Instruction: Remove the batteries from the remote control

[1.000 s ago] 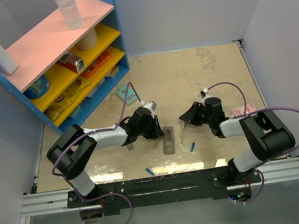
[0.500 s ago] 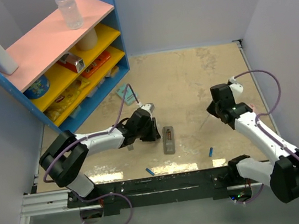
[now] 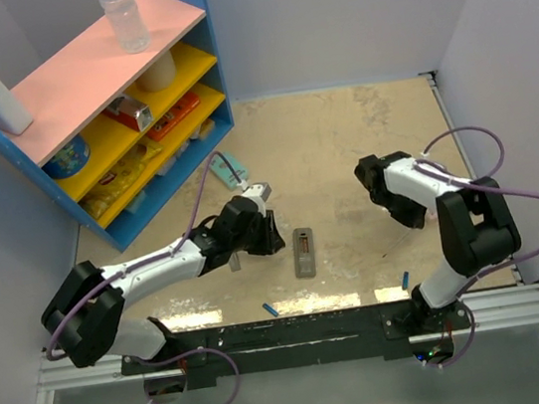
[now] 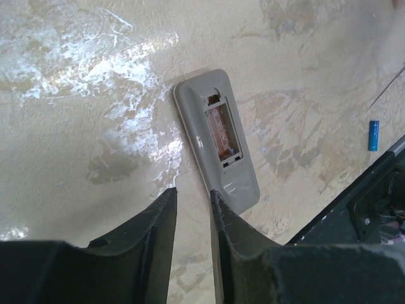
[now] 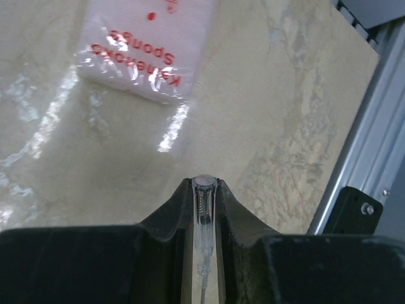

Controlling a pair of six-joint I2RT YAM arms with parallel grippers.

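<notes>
I am finding the remote (image 4: 217, 136) lying emptied on the table (image 4: 95, 76), with both batteries (image 3: 271, 309) loose near the front edge. My left gripper (image 4: 193, 201) is hanging narrowly parted and empty; my right gripper (image 5: 204, 183) is pinching a clear stick (image 5: 204, 209).

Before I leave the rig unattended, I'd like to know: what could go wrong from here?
The two batteries lie loose near the front edge of the table; a passing arm could roll them off. The right pincer is shut on a clear stick; it might slip out or flick the nearer battery.
</notes>
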